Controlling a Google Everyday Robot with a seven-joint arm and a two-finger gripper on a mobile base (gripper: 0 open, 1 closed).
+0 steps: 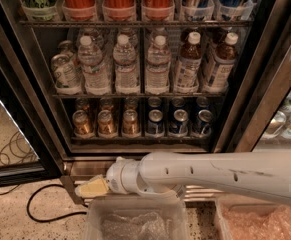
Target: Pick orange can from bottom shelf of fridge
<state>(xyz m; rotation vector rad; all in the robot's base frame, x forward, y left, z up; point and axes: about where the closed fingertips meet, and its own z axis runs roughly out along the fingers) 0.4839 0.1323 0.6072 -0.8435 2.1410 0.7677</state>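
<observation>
Approach stage — the small orange-copper can sits untouched on the thin dark bottom rack of the black-framed fridge. The yellowish-tipped gripper hangs lower, by the steel base; it is spread wide open. Next — lift, then reach in.

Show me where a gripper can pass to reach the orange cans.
Free: the strip between the can tops and the water-bottle rack above. Crowded: orange cans and blue cans fill the bottom shelf side by side. The gripper hangs below that shelf.
</observation>
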